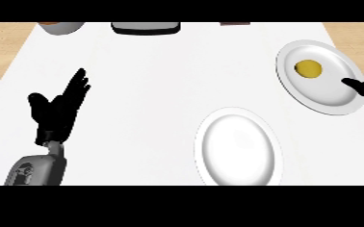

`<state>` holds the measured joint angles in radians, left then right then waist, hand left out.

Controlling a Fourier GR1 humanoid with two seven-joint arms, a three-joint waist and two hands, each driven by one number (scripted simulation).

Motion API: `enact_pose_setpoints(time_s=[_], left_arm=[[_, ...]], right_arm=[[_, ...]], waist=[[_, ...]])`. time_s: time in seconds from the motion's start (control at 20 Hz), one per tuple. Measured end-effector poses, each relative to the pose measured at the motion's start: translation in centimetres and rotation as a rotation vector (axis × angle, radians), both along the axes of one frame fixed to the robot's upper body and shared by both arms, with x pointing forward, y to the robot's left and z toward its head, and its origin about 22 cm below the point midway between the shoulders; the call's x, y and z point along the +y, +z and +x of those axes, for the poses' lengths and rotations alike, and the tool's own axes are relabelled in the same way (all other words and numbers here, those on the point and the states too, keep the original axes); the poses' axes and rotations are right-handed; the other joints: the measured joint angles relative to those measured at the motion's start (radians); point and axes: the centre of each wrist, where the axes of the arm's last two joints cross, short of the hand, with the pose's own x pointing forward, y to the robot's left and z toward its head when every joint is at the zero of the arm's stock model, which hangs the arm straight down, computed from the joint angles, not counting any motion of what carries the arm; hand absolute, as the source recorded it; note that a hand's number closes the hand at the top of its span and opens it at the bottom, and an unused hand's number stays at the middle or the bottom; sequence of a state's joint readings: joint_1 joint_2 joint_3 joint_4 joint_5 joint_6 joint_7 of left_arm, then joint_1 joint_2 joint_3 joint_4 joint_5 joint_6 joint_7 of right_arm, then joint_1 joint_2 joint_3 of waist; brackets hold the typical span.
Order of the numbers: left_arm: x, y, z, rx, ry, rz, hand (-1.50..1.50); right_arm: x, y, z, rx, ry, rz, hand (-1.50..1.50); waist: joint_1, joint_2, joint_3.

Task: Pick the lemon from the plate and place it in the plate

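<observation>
A yellow lemon (308, 68) lies on a white plate (331, 101) at the right side of the counter. A second white plate (238, 146) with nothing on it sits nearer to me, in the lower middle. Only a black fingertip of my right hand (353, 84) shows at the right edge, over the lemon's plate and a little to the right of and below the lemon, not touching it. My left hand (60, 108) rests open at the left with fingers up, far from both plates.
At the back edge stand a grey bowl (60, 27) at the left, a dark and grey appliance (145, 27) in the middle and a small dark object (235, 24) further right. The wooden floor shows beyond the counter's left and right edges.
</observation>
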<state>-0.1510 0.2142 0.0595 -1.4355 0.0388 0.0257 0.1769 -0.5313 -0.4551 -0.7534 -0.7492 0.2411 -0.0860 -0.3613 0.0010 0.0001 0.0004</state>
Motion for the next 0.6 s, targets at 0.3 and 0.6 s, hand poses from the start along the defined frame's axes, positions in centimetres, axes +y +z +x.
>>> enact_pose_setpoints(time_s=[0.3,0.6], left_arm=[[0.2,-0.2,0.2,-0.003,-0.006,0.001,0.0],[0.0,0.4,0.1,-0.003,-0.005,0.009,0.0]], right_arm=[[-2.0,-0.2,-2.5,0.014,-0.019,-0.014,-1.5],[-3.7,-0.8,-4.2,0.06,-0.047,-0.03,-1.5]], waist=[[-0.001,0.0,0.0],[0.001,0.0,0.0]])
